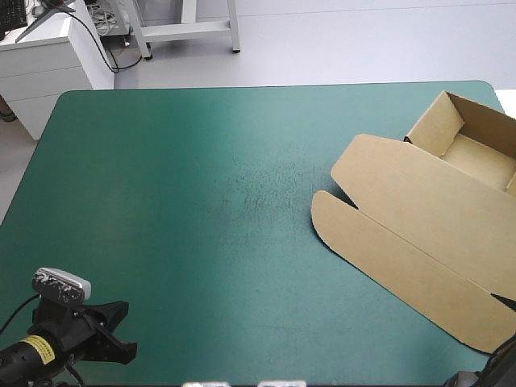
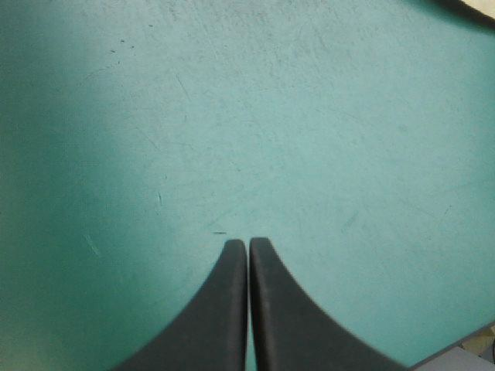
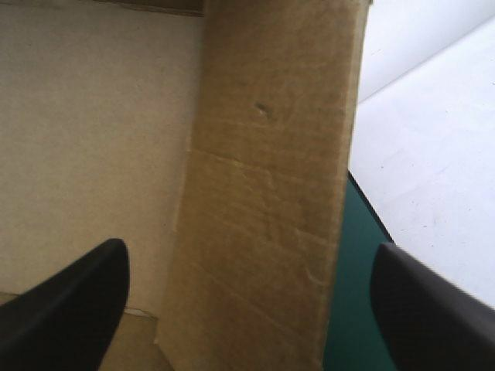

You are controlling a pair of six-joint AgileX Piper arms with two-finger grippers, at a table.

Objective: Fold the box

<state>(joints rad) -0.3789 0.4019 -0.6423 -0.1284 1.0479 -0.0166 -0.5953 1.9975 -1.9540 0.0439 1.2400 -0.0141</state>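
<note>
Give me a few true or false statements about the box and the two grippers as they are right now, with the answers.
1. The box lies toward the right side of the table. True.
2. The left gripper has its fingers spread wide. False: they meet at the middle, shut, over bare teal-green cover.
3. The right gripper has its fingers apart, with a brown wall of the box in the gap between them. True.
4. The whole box lies flat as one sheet. False: its far end has raised walls that form an open tray; only the lid part lies flat.
5. The left gripper is touching the box. False: it is at the table's near left corner, well apart from the box.
</note>
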